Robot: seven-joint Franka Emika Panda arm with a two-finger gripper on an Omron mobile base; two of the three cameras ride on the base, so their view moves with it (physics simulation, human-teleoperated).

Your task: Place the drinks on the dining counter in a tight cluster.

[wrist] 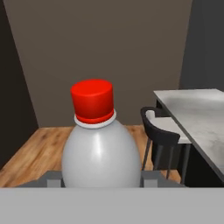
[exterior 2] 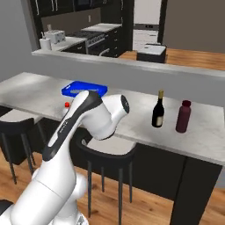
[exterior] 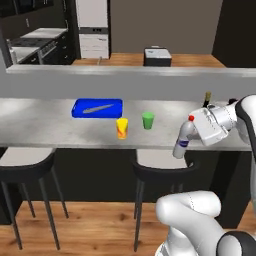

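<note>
My gripper is shut on the small pale red-capped bottle, which hangs tilted over the front edge of the dining counter, cap up and to the right. In the hand view the bottle sits between my fingertips, with the counter off to the right. In the right base view, the dark wine bottle and the squat maroon bottle stand upright, close together on the counter. My arm hides the held bottle there except for its red cap. The wine bottle's neck pokes up behind my hand.
On the counter lie a blue tray, a yellow cup and a green cup. A raised grey ledge runs along the far edge. Black stools stand under the front edge.
</note>
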